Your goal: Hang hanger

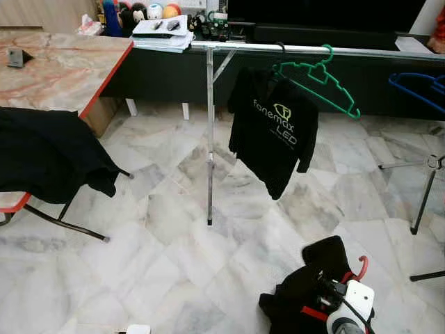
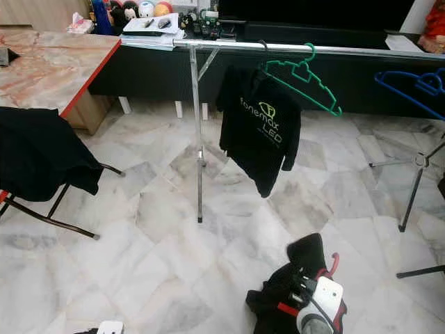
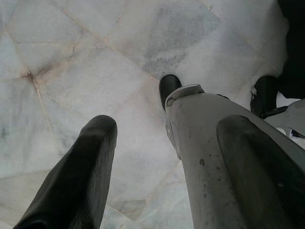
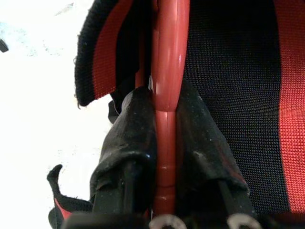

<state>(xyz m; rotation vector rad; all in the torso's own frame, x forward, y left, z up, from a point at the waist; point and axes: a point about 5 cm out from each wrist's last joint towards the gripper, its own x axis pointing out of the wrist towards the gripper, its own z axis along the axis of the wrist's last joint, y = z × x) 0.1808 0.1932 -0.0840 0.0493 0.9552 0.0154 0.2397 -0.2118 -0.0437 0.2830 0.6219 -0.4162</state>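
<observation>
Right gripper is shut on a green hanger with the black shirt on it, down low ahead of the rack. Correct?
Not quite: the hanger in the right gripper is red, as the right wrist view shows. The green hanger hangs bare on the rack. The rest holds: the gripper is shut on it, with the black shirt, low ahead of the rack.

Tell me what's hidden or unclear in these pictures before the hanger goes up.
- Red hanger: right wrist view shows its neck clamped in the right claw; black garment covers its arms.
- Blue hanger: cut off by the eye views' edge.
- Items on the black counter: too small to identify.
</observation>
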